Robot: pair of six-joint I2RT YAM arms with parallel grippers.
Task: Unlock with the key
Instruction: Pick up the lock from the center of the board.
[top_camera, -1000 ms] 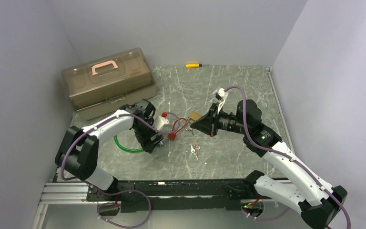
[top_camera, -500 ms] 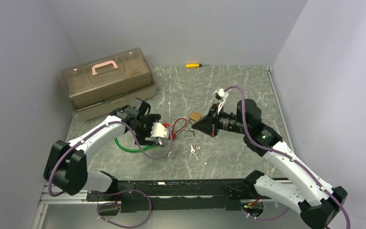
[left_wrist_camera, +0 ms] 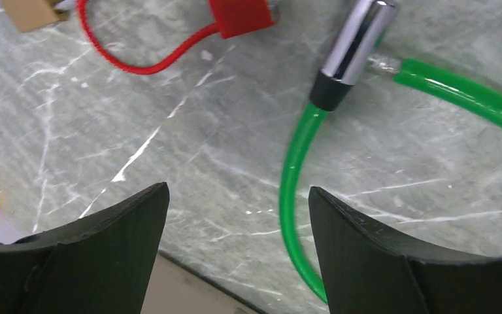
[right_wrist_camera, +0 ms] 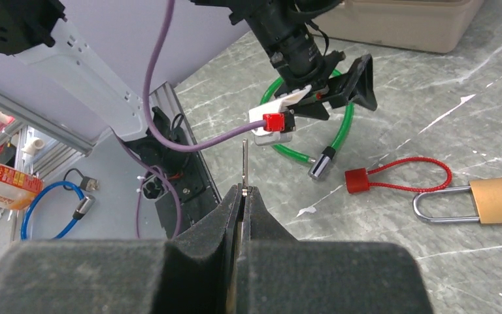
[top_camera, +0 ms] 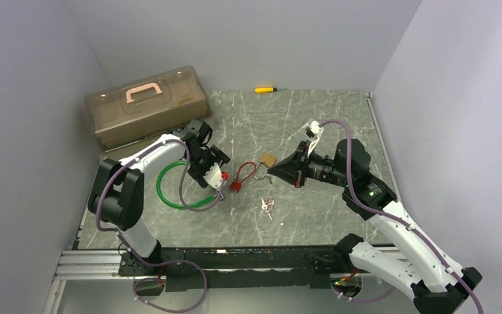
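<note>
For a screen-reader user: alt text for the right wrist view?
The right end effector pinches a key, blade pointing away. Beyond, on the table, lie a brass padlock, a red cable lock and a green cable.

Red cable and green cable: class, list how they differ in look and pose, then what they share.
The red cable is thin; the green cable is thicker and glossy.
The red cable ends in a red block; the green cable ends in a shiny metal cap.
The red cable makes a small narrow loop; the green cable makes a wide ring.
Both lie looped on the table.
</note>
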